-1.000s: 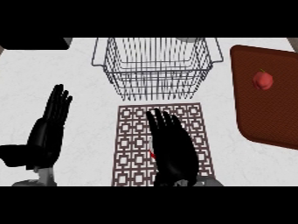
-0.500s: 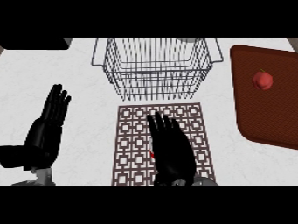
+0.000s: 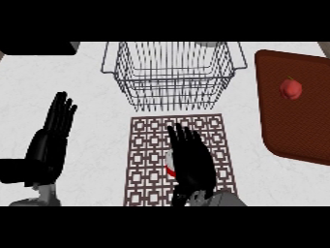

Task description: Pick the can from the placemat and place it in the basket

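Note:
A patterned brown placemat (image 3: pixel 153 145) lies on the counter in front of the wire basket (image 3: pixel 171 72). My right hand (image 3: pixel 191 162) hovers over the mat, fingers straight and pointing away, covering most of the can (image 3: pixel 170 164); only a white and red sliver of the can shows at the hand's left edge. My left hand (image 3: pixel 50 143) rests open at the left, fingers up, off the mat.
A brown tray (image 3: pixel 317 131) at the right holds a red apple (image 3: pixel 290 88). A dark object (image 3: pixel 32 47) sits at the far left corner of the white counter.
My right hand has shifted slightly to the right along the mat, uncovering part of the can at its left edge. The left hand has barely moved.

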Available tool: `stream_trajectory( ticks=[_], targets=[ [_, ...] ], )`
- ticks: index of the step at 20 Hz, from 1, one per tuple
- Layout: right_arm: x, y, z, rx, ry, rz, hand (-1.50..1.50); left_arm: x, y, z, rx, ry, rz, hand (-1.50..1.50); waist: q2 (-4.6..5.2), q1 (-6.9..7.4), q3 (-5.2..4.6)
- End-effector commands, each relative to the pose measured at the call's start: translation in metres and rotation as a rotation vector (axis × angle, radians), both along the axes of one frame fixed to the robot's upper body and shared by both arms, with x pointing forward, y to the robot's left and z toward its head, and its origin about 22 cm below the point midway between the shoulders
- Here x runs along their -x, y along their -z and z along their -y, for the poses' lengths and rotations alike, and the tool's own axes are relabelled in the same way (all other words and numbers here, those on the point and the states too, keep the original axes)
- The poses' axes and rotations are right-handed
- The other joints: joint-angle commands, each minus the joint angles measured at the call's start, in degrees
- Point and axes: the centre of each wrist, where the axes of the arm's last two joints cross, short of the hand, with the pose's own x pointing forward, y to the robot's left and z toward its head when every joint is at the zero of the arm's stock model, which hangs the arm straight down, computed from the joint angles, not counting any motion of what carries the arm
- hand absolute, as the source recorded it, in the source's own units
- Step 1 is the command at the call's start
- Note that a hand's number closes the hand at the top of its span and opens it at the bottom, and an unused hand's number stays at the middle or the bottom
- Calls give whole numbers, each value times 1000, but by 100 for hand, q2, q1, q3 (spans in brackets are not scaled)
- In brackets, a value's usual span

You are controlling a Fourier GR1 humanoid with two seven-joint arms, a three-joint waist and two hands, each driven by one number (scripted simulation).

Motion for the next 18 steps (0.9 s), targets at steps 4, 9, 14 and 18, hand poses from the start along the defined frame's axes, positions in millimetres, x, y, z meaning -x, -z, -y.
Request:
stream_trajectory(
  ticks=[4,9,14,18],
  targets=[
    [-10,14,-9,26,-55,-56,150,-6,5,-6,8,-5,0,0,7,15,0],
    [3,26,-11,91,-145,-49,150,-7,11,6,-3,-14,6,0,3,-5,0],
    [-5,31,-14,126,-164,5,150,6,-7,-10,-12,13,-7,0,1,30,1],
    [-10,31,-47,142,-113,78,150,-12,-4,11,-8,29,-6,0,40,211,1]
  ],
)
